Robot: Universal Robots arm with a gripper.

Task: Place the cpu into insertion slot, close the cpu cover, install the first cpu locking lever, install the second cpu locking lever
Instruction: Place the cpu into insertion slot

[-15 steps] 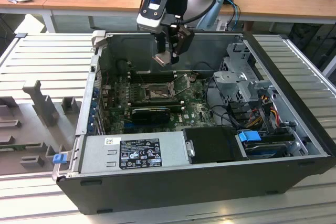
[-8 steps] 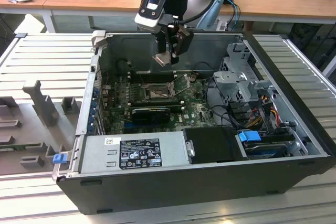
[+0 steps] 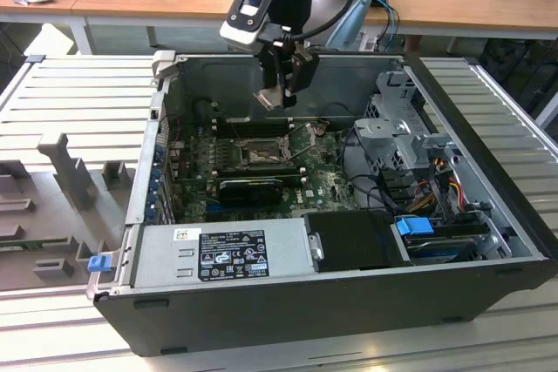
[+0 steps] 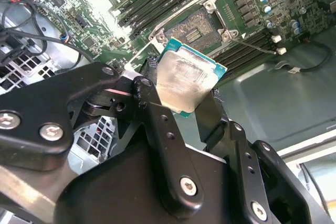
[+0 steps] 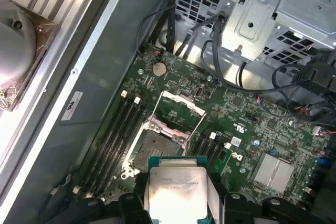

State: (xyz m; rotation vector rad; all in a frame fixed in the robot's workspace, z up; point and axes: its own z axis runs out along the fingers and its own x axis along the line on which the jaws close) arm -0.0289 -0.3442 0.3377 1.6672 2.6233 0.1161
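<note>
With jaws clenched on the cpu point(image 3: 268, 98), hangs over the open computer case point(image 3: 288, 302) in the exterior view, well above the green motherboard point(image 3: 318, 182). Shows the insertion slot point(image 3: 261, 156) lower down on that board, uncovered and apart from the chip.

In the second wrist view, grips the cpu point(image 4: 186, 80) by 2 opposite edges, silvery top toward the camera, tilted and clear of the board. Leaves the insertion slot point(image 4: 198, 24) beyond it bare: pin field exposed, no chip seated. Shows a thin locking lever point(image 4: 257, 44) angling away from a corner of the socket frame, seemingly unlatched.

In the first wrist view, carries the cpu point(image 5: 176, 195) near the insertion slot point(image 5: 157, 145) without touching it. Finds the cpu cover point(image 5: 181, 103) swung up and open at the slot's far edge, window frame clear of the pin field.

Judging from all 3 views, counts 0 of the 4 steps as finished. Puts the work in the middle of step 1, with the chip grasped and brought close but not yet set down. Leaves the cover unclosed and, by the look of it, both levers not yet latched.
</note>
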